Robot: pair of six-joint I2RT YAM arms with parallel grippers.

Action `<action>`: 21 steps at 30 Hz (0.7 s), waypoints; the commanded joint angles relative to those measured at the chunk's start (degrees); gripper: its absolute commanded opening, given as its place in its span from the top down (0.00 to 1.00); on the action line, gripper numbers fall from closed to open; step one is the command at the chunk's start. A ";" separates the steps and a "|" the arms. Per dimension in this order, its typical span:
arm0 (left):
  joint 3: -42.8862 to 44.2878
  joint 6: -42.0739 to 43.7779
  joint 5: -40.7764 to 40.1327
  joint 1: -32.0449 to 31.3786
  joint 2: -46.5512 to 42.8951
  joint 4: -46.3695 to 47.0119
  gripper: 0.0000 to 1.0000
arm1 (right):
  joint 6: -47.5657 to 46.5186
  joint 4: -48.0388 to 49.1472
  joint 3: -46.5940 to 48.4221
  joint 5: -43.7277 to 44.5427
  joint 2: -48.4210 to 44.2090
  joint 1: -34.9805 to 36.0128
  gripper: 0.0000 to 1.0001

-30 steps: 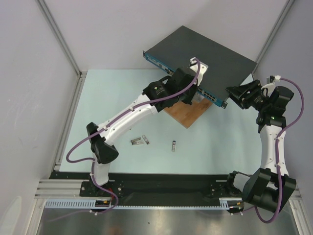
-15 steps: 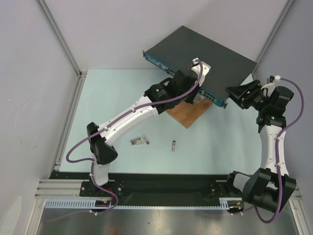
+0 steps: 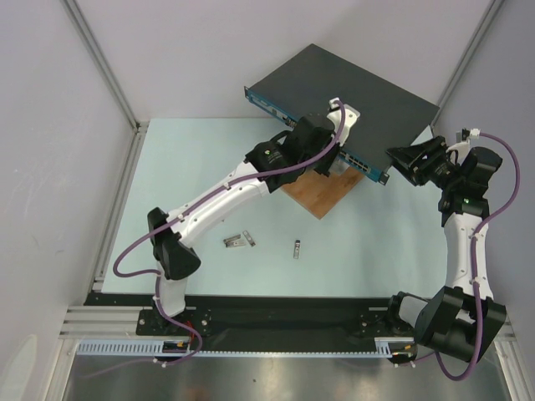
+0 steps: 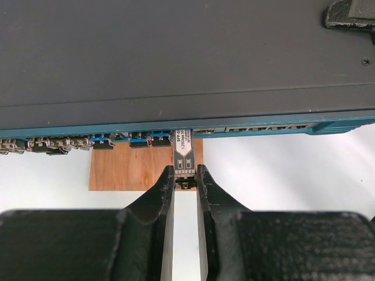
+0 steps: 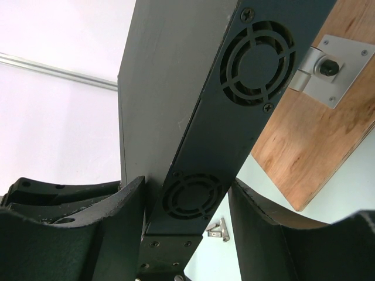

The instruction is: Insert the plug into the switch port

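Observation:
The switch (image 3: 359, 88) is a flat dark grey box, raised at the back, with a blue front strip (image 4: 263, 126) of sockets. My left gripper (image 4: 185, 170) is shut on the rear end of the plug (image 4: 184, 151), a small labelled metal module. The plug's front tip meets the socket row and looks partly inside a port. From above, the left gripper (image 3: 328, 157) sits against the switch's front edge. My right gripper (image 5: 186, 181) straddles the switch's vented side wall (image 5: 193, 196), with both fingers pressed against the box. From above, the right gripper (image 3: 399, 159) is at the switch's right corner.
A brown wooden board (image 3: 322, 194) lies under the switch's front, with a metal bracket (image 5: 328, 67) fixed to it. Several loose metal modules (image 3: 238, 241) (image 3: 298, 248) lie on the pale table. Several ports to the left hold other connectors (image 4: 140, 140). Walls close in on both sides.
My left wrist has edged forward toward the switch's front strip, carrying the plug. The right arm and the switch have not moved.

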 commanded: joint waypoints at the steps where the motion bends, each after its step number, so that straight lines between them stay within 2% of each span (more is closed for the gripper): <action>1: 0.92 1.55 6.21 0.18 1.06 19.08 0.91 | -4.76 0.69 -0.16 -3.77 1.34 4.10 1.00; 6: 0.48 -0.20 6.74 0.53 1.24 18.73 0.91 | -4.41 0.78 -0.25 -3.86 1.34 4.19 1.00; 7: 0.04 -1.16 7.44 0.70 1.06 18.99 0.96 | -4.41 0.87 -0.33 -3.86 1.34 4.19 1.00; 9: -1.62 -1.78 9.63 1.32 0.54 19.95 0.99 | -4.41 1.04 -0.25 -3.95 1.26 4.19 1.00; 11: -4.25 -1.96 14.09 2.02 -0.17 22.94 1.00 | -4.32 1.13 -0.16 -4.03 1.34 4.19 1.00; 14: -6.28 -0.30 16.58 3.16 -1.40 25.93 1.00 | -4.50 1.13 -0.07 -4.12 1.26 4.19 1.00; 18: -5.32 0.50 15.10 3.52 -0.96 25.68 0.99 | -4.41 1.13 0.19 -4.21 1.26 4.19 1.00; 21: -4.18 -1.34 13.51 3.52 -0.44 23.57 0.81 | -4.58 1.04 0.11 -4.12 1.34 4.19 1.00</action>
